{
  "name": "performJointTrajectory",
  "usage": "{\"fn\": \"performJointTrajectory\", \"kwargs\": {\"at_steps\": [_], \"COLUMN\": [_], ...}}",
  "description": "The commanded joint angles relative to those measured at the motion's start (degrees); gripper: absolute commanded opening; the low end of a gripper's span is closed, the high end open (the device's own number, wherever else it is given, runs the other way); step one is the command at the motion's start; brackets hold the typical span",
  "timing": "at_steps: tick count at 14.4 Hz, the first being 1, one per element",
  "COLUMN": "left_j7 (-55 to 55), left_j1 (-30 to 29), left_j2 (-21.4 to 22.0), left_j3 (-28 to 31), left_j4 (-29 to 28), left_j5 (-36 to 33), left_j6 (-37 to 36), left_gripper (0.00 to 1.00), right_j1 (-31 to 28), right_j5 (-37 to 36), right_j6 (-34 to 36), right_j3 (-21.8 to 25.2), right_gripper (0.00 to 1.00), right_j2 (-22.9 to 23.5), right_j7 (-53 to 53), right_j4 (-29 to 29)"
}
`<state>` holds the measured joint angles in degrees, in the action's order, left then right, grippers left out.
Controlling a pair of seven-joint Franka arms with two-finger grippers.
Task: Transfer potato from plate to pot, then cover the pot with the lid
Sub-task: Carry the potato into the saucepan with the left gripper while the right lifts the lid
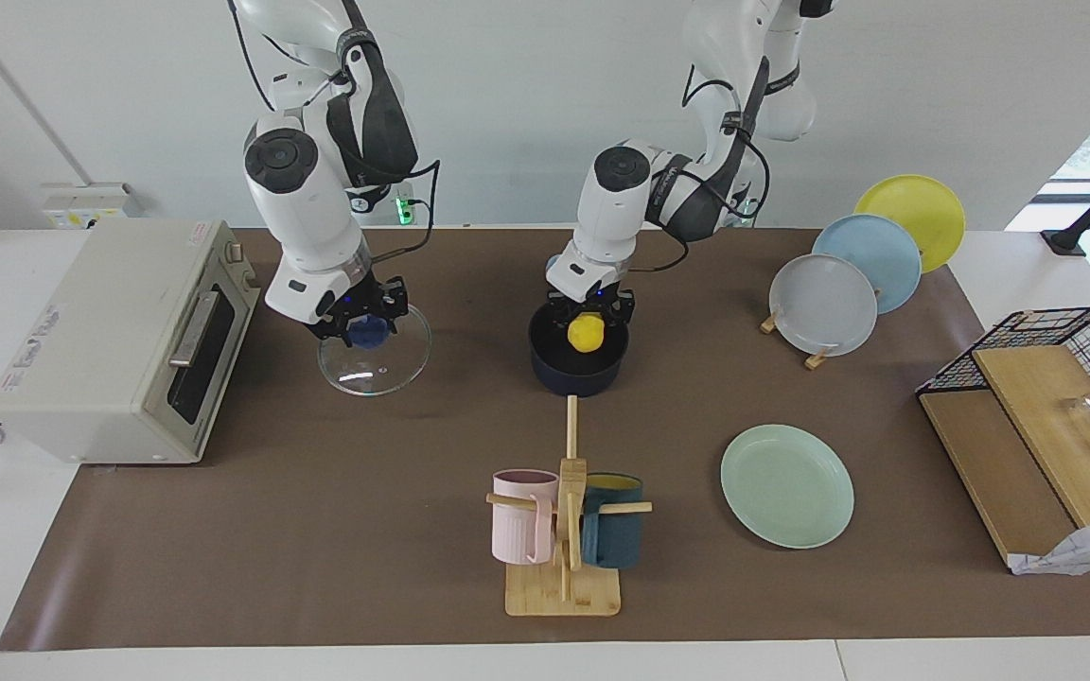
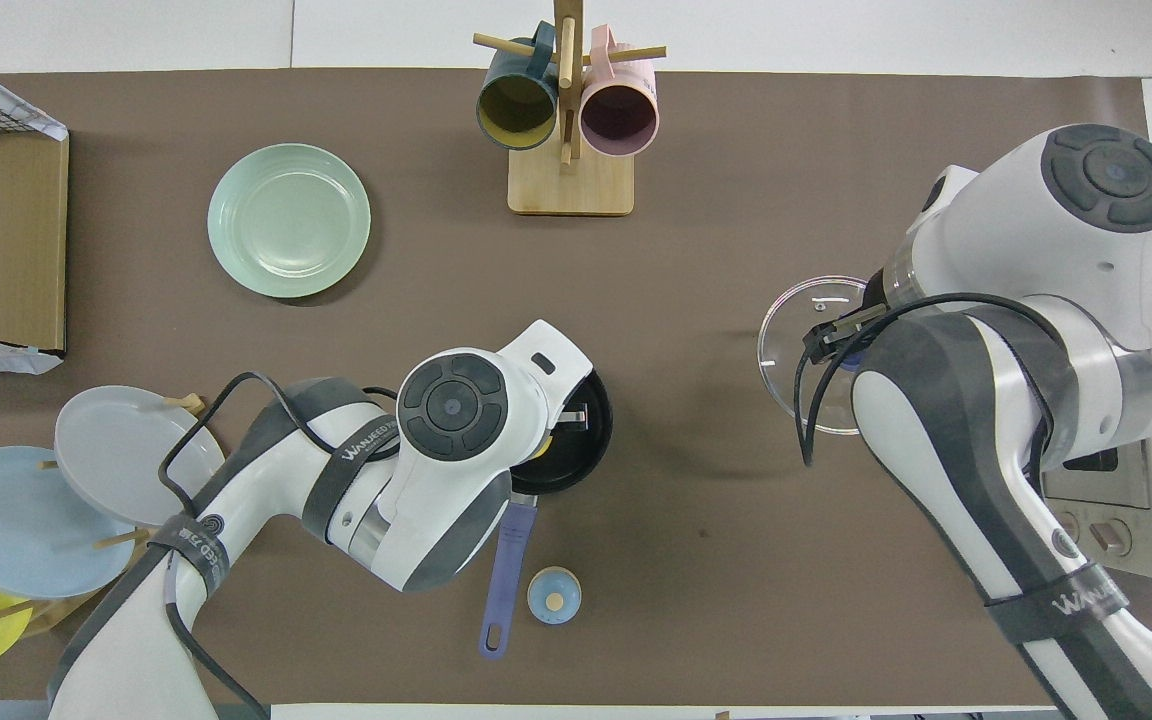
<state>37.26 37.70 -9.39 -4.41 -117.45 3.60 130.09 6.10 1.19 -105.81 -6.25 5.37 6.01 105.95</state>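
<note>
**Potato over pot, lid held up**

Left gripper (image 1: 588,320): clenched on the potato (image 1: 587,333), just above centre of facing frame. Potato hangs at the mouth of the pot (image 1: 579,364), low over black interior; whether touching the bottom, can't tell. Wrist points steeply down; forearm climbs up and toward frame right to a bent elbow, then up out of the top edge. In overhead view, wrist housing covers most of the pot, only a yellow sliver of potato (image 2: 547,434) showing at lower centre; arm runs off to bottom-left corner. Pot handle sticks out below the housing.

Right gripper (image 1: 362,322): clamped on blue knob of the lid (image 1: 377,355), centre-left of facing frame. Lid hangs roughly level beneath it, slightly tilted, clear of the mat w/ shadow under it, beside the toaster oven (image 1: 114,340). Wrist nearly vertical, white link rising straight up, elbow folded back at upper left. In overhead view lid rim (image 2: 786,330) pokes out at right-centre from under the arm, which comes in from bottom-right corner.

Plate (image 1: 786,484): bare, lower right of facing frame, flat on mat, well apart from pot.

Also: mug rack (image 1: 564,530) at lower centre w/ pink and dark mugs; small bell (image 2: 553,595) beside pot handle, bottom centre overhead; upright plates on rack (image 1: 829,303) at upper right of facing frame.
</note>
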Motion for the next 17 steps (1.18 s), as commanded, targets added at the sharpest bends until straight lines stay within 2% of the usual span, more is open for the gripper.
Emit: {"fn": "performJointTrajectory", "kwargs": {"at_steps": [1, 6, 9, 13, 14, 16, 17], "left_j7": [1.8, 2.4, 5.4, 4.7, 4.3, 3.8, 3.7], "left_j1": [2.0, 2.7, 2.8, 2.6, 2.6, 2.5, 2.4], "left_j2": [-0.7, -1.9, -3.4, -3.7, -3.7, -3.7, -3.6], "left_j3": [1.2, 1.3, 1.2, 1.2, 1.2, 1.2, 1.2], "left_j4": [-2.4, -2.4, -2.4, -2.0, -2.0, -1.9, -1.8], "left_j5": [-0.7, -0.8, -4.6, -5.0, -5.0, -5.0, -5.0], "left_j6": [3.9, 5.0, 6.2, 6.6, 6.4, 6.2, 5.9], "left_gripper": [0.00, 0.00, 0.00, 0.00, 0.16, 0.77, 0.95], "right_j1": [-0.4, -0.4, -0.4, -0.4, -0.4, -0.4, -0.4], "right_j5": [1.3, 1.2, 1.2, 1.2, 1.2, 1.2, 1.2], "right_j6": [0.1, 0.1, 0.1, 0.1, 0.1, 0.1, 0.1], "right_j3": [-0.8, -0.8, -0.9, -1.0, -1.0, -1.0, -1.1], "right_gripper": [0.00, 0.00, 0.00, 0.00, 0.00, 0.00, 0.00], "right_j2": [-0.6, -0.6, -0.6, -0.6, -0.6, -0.5, -0.5], "right_j7": [-0.7, -0.6, -0.6, -0.5, -0.5, -0.6, -0.6], "right_j4": [-0.2, -0.2, -0.2, -0.3, -0.3, -0.4, -0.4]}}
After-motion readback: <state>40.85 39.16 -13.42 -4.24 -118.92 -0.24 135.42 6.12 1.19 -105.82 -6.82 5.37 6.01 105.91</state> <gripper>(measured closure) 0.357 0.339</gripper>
